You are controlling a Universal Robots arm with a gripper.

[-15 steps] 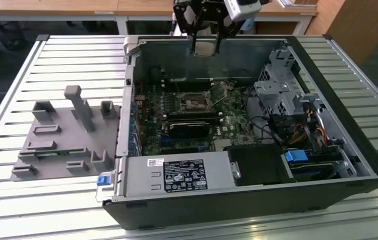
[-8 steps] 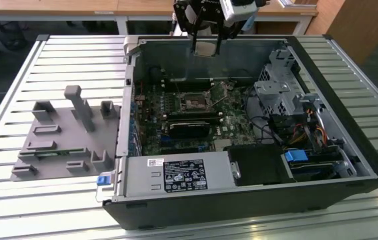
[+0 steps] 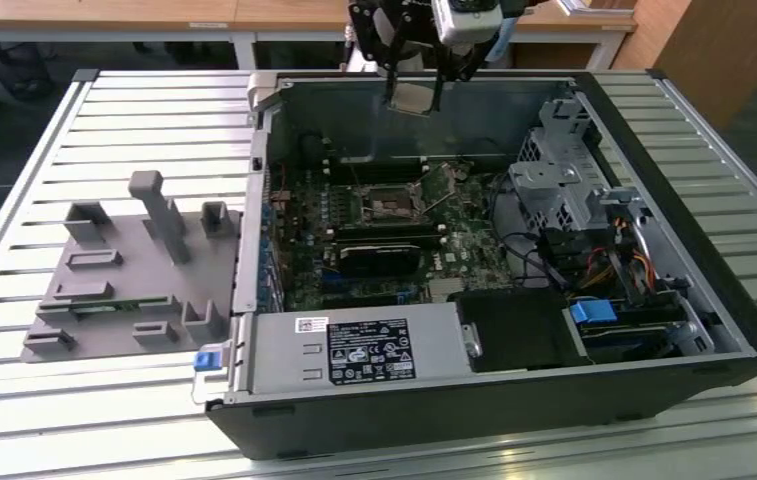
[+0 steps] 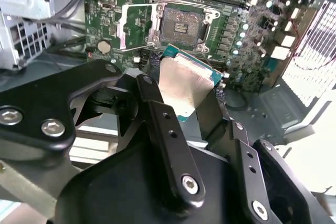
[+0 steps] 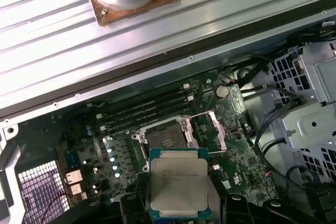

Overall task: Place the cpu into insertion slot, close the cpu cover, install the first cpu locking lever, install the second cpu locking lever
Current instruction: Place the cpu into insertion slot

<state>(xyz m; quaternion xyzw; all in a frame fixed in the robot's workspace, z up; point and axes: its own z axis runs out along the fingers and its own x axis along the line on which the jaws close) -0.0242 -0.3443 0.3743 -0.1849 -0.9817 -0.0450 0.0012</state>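
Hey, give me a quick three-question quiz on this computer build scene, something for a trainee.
1. True or false: the flat square silver-grey cpu already sits in the square silver-rimmed insertion slot.
2. The thin silver metal cpu cover is: A) closed over the slot, B) swung open beside it, C) held by the arm.
3. Fill in: the fingers of the black gripper are shut on the ____.
Key: 1 false; 2 B; 3 cpu.

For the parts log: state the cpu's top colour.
The cpu top is pale silver-grey, green-edged; clearest in the first wrist view.
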